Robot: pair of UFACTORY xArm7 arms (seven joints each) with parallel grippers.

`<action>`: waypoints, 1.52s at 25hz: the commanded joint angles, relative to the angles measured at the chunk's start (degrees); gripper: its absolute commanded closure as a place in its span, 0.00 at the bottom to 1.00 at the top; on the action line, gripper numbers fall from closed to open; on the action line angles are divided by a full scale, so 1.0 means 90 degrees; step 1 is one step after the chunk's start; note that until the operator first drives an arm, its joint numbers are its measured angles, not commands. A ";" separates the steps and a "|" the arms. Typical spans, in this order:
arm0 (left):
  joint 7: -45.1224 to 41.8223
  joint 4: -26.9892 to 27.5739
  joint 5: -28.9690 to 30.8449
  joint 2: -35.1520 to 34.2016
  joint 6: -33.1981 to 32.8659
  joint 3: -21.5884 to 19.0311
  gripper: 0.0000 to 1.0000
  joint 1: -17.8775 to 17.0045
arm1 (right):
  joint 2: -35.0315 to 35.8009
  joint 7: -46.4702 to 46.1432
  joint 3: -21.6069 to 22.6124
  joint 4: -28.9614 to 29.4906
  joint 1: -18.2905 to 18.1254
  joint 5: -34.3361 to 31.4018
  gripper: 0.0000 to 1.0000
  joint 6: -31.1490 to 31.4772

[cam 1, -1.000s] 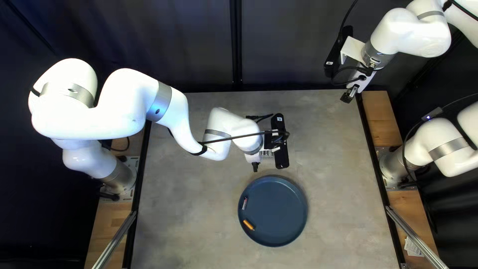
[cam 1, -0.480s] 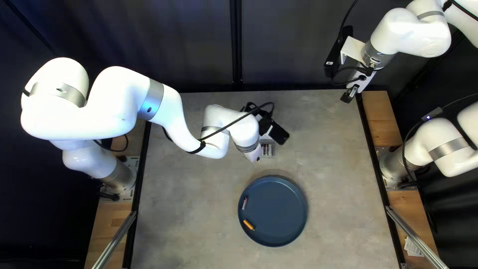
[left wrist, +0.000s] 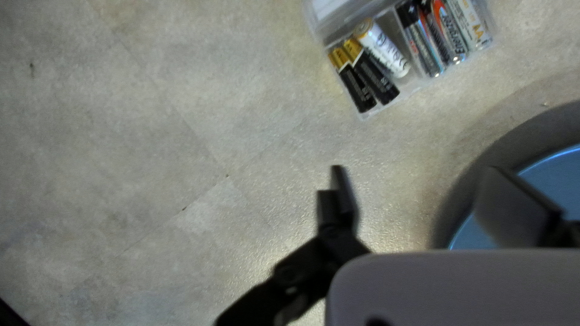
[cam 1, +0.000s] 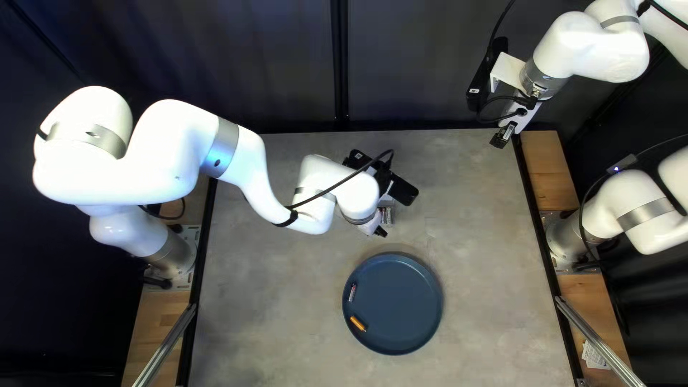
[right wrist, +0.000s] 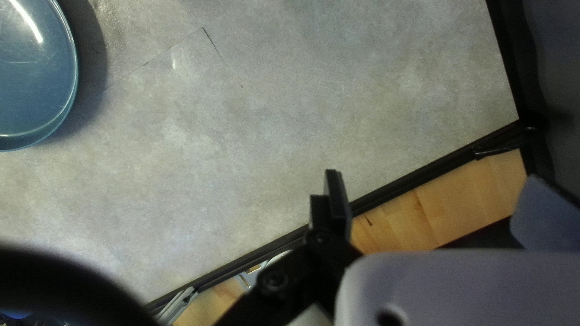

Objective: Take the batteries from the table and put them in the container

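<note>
My left gripper (cam 1: 381,231) is over the table beside the clear battery container (cam 1: 388,215), partly covering it. In the left wrist view my left gripper (left wrist: 423,196) is open, nothing between its fingers; ahead of it the container (left wrist: 331,27) holds several batteries, among them a white one (left wrist: 382,48) and a black-and-gold one (left wrist: 353,81). On the blue plate (cam 1: 408,304) lie a dark-and-silver battery (cam 1: 352,292) and an orange one (cam 1: 357,324). My right gripper (cam 1: 502,135) hangs near the table's far right corner; in the right wrist view my right gripper (right wrist: 435,208) is open and empty.
The plate's raised rim (left wrist: 525,172) is beside my left gripper's one finger in the left wrist view. A black rail (right wrist: 417,178) and wooden strip (right wrist: 447,211) run along the table's edge near my right gripper.
My left gripper has turned at the wrist, and its tip has barely moved in the top left view. More of the container's batteries show there. The right arm stays still.
</note>
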 commanded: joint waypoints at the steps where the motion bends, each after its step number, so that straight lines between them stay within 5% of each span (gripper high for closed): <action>1: -0.0454 0.0075 -0.0237 0.0106 -0.0079 0.0172 0.59 0.0152 | 0.0000 0.0000 0.0000 0.0000 0.0000 0.0000 0.00 0.0000; 2: -0.0622 -0.0054 -0.0275 0.0009 -0.0139 0.0213 1.00 0.0175 | 0.0000 0.0000 0.0000 0.0000 0.0000 0.0000 0.00 0.0000; 8: -0.1402 -0.0680 -0.0236 -0.0511 -0.0309 0.0288 1.00 0.0108 | 0.0000 0.0000 0.0000 0.0000 0.0000 0.0000 0.00 0.0000; 21: -0.2206 -0.0957 0.0029 -0.0307 -0.1260 0.0420 1.00 0.0022 | 0.0000 0.0000 0.0000 0.0000 0.0000 0.0000 0.00 0.0000; 38: -0.3703 -0.0064 0.0868 0.0407 -0.0507 0.0827 1.00 -0.0551 | 0.0000 0.0000 0.0000 0.0000 0.0000 0.0000 0.00 0.0000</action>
